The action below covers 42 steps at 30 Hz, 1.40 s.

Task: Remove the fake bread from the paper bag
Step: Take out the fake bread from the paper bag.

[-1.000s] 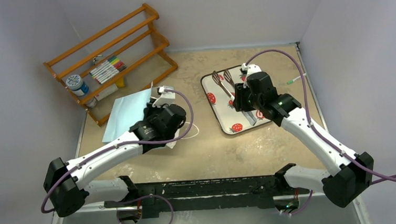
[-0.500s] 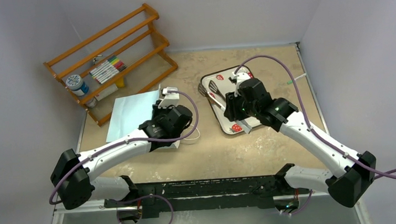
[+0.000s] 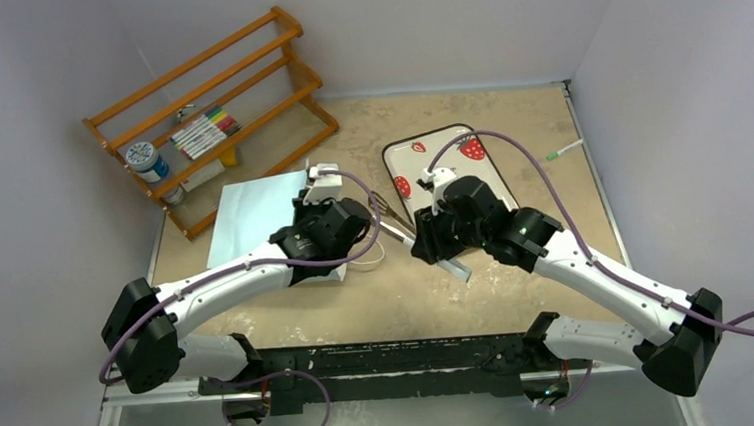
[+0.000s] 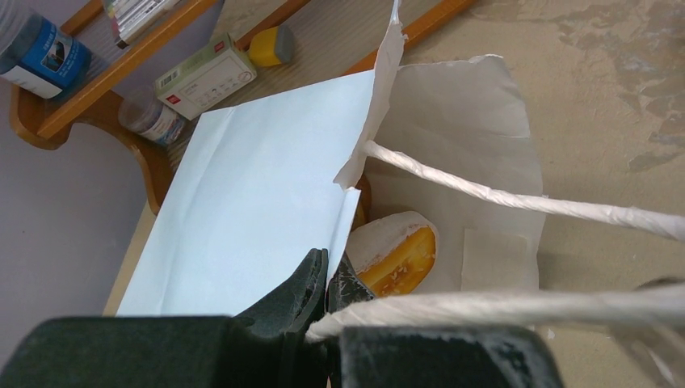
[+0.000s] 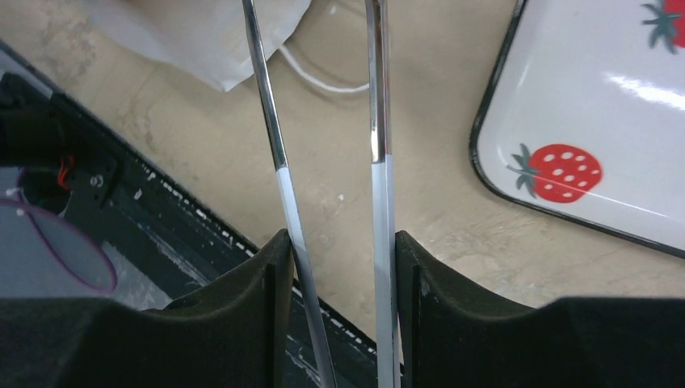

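Observation:
The pale-blue paper bag (image 3: 252, 207) lies flat on the table with its mouth toward the middle. My left gripper (image 3: 320, 253) is shut on the bag's upper wall at the mouth (image 4: 327, 279) and holds it lifted. Inside, on the white lining, lies an orange oval roll (image 4: 397, 257); other bread is hidden. A white cord handle (image 4: 517, 200) crosses the opening. My right gripper (image 3: 427, 247) is shut on the long metal tongs (image 3: 399, 221), both tong arms (image 5: 376, 121) between its fingers (image 5: 271, 267). The tong tips point at the bag's mouth.
The white strawberry-print tray (image 3: 491, 180) lies just right of the tongs and shows in the right wrist view (image 5: 598, 121). A wooden rack (image 3: 206, 115) with markers and a blue-labelled can (image 3: 146, 161) stands back left. A green pen (image 3: 564, 150) lies far right.
My right gripper has carried the tongs off the tray and leftward toward the bag's mouth. My left gripper has shifted slightly right, still holding the bag's edge.

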{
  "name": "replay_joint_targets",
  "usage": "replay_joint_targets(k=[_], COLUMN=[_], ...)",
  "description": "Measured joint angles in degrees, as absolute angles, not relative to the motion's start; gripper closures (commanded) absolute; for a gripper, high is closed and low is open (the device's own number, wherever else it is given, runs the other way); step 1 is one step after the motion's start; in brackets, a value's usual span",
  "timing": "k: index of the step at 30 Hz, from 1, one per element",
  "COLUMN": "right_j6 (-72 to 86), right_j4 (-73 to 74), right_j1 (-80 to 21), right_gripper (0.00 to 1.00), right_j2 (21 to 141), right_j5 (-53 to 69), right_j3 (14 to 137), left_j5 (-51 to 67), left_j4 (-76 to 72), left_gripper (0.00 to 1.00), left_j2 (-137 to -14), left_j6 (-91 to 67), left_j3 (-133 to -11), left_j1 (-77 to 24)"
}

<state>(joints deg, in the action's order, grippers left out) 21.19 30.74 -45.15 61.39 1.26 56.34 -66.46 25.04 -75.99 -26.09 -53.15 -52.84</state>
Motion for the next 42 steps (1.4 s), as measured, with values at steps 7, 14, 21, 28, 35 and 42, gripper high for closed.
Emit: replay_joint_targets(k=[7, 14, 21, 28, 35, 42], right_j6=[23.0, 24.6, 26.2, 27.8, 31.0, 34.9], right_j4=[28.3, 22.7, 17.8, 14.9, 11.9, 8.6], right_j1=[-49.0, -49.5, -49.5, -49.5, -49.5, -48.6], right_gripper=[0.59, 0.58, 0.57, 0.56, 0.56, 0.56], right_j2=[62.0, 65.5, 70.0, 72.1, 73.5, 75.9], right_j5=[5.4, 9.1, 12.2, 14.8, 17.5, 20.9], right_j3=[52.3, 51.3, 51.0, 50.1, 49.4, 47.2], left_j5=[-66.2, -63.5, -61.5, -59.3, -57.5, -57.0], left_j4=[25.6, 26.3, 27.2, 27.6, 28.2, 28.4], left_gripper=[1.0, 1.0, 1.0, 1.0, 1.0, 1.0], left_j2=[-76.0, -74.8, -71.6, -70.5, -68.9, -67.6], left_j6=[-27.1, -27.4, -26.9, -25.9, -25.2, -24.3], left_j3=[-54.3, -54.5, -54.5, -54.5, -54.7, -55.9], left_j1=[-52.9, -52.9, -52.9, -52.9, -52.9, -52.9])
